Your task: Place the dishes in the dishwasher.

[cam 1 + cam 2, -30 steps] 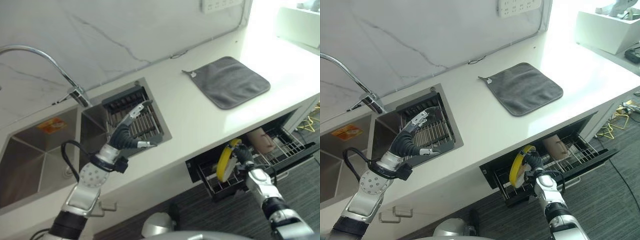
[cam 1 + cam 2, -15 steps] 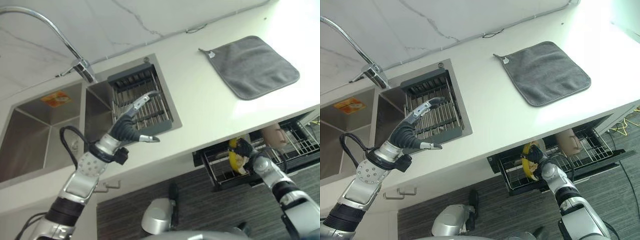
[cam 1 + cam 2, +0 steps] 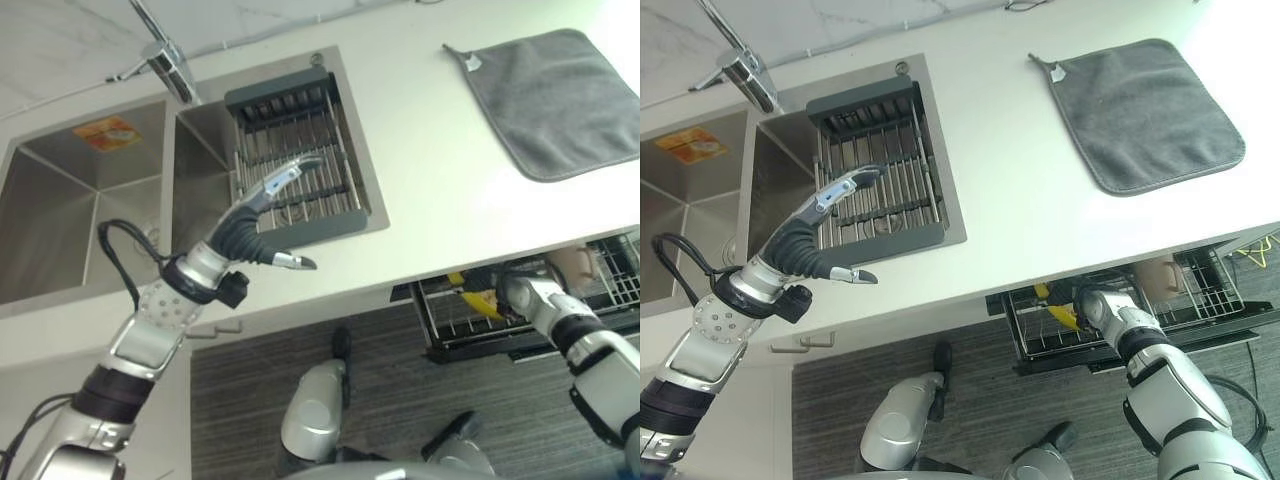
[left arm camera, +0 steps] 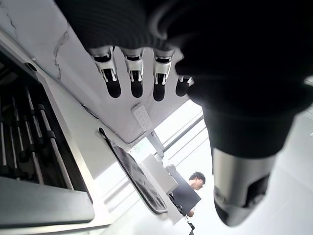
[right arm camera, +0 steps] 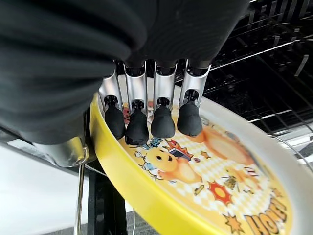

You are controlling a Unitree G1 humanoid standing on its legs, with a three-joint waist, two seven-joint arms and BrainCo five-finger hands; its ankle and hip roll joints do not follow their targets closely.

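Dishwasher rack [image 3: 1200, 290], yellow plate [image 5: 195, 171] inside pinched by right hand [image 5: 146, 122], beige cup [image 3: 1160, 272].

Counter [image 3: 1000, 190]: open surface between the sink's right edge and the cloth [image 3: 1145, 112], which lies flat at the right end. Right sink basin is taken up by a slatted rack [image 3: 880, 190]; left basin [image 3: 70, 220] is free, with the faucet [image 3: 165, 60] standing at its rear edge. Left hand [image 3: 255, 225] hangs over the sink's front edge, fingers straight. Below the counter's front edge the dishwasher rack [image 3: 1200, 290] is pulled out; right hand [image 5: 146, 117] and plate [image 5: 205, 171] fill its left end, a pale cup [image 3: 572, 265] stands just beside them, wire tines around.
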